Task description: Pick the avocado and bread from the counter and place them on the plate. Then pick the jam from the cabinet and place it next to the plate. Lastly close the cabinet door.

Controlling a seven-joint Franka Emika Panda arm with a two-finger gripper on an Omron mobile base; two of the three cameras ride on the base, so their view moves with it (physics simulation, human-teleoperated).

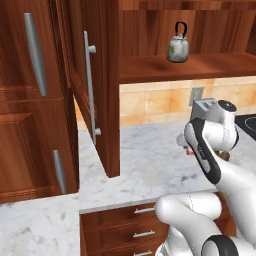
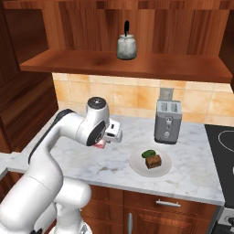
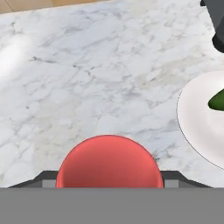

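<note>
Between the two dark fingertips at the bottom of the hand view sits the jam [image 3: 109, 161], a round red pot seen from above, and the gripper [image 3: 109, 186] pinches it from both sides. In the right base view the same jam shows as a small red-pink patch under the hand [image 2: 98, 145], above the counter [image 2: 114, 160], left of the plate. Whether the pot touches the marble or hangs just over it cannot be told.

To the right of the jam lies the white plate [image 2: 137, 161], near but apart from it. On the plate the dark-green avocado [image 2: 148, 154] rests against the brown bread [image 2: 154, 161]. Behind the plate, by the tiled wall, stands a silver toaster [image 2: 167, 121]. A dark cooktop [image 2: 224, 155] takes the counter's right end.

Above the counter the cabinet [image 1: 200, 67] shows its wooden shelf, where a grey-green kettle [image 1: 178, 47] with a black handle stands. The cabinet door [image 1: 97, 85] is swung open, edge-on toward the left base view, its long silver bar handle [image 1: 90, 87] vertical.
</note>
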